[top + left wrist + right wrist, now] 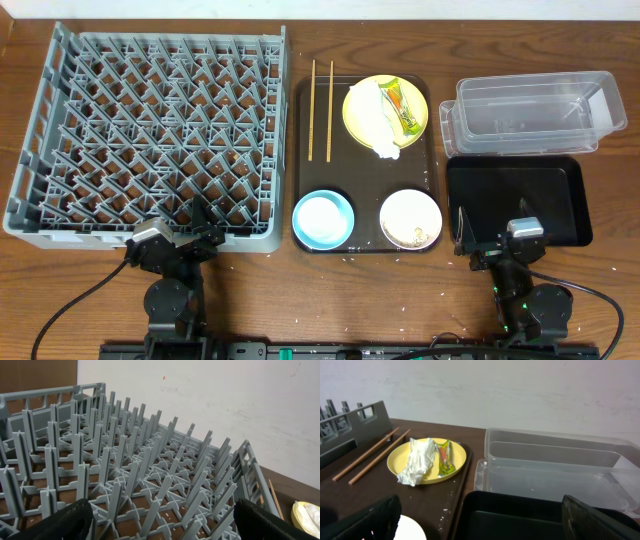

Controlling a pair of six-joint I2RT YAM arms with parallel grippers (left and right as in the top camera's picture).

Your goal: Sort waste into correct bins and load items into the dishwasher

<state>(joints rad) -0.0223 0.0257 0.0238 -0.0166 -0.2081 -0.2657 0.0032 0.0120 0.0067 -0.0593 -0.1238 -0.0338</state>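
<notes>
- The grey dish rack takes up the whole left of the wooden table; nothing stands among its upright pegs.
- Just right of it lies the dark brown serving tray, with all the dishes on it.
- Further right is the clear plastic tub at the back. The shallow black tray sits in front of it, the two nearly touching — both hold nothing.
- The yellow plate is at the serving tray's far right corner.
- The light blue bowl and the white bowl sit side by side along its near edge.
- The crumpled white napkin lies across the plate, with the snack wrapper beside it on the right.
- The two chopsticks lie parallel on the tray, left of the plate.
- Beige bits in the white bowl look like the food scraps, though they are too small to be sure.
- The left gripper hangs at the rack's near edge, its fingers spread wide and grasping nothing.
- The right gripper hangs over the black tray's near left corner — fingers likewise parted, with nothing between them.
</notes>
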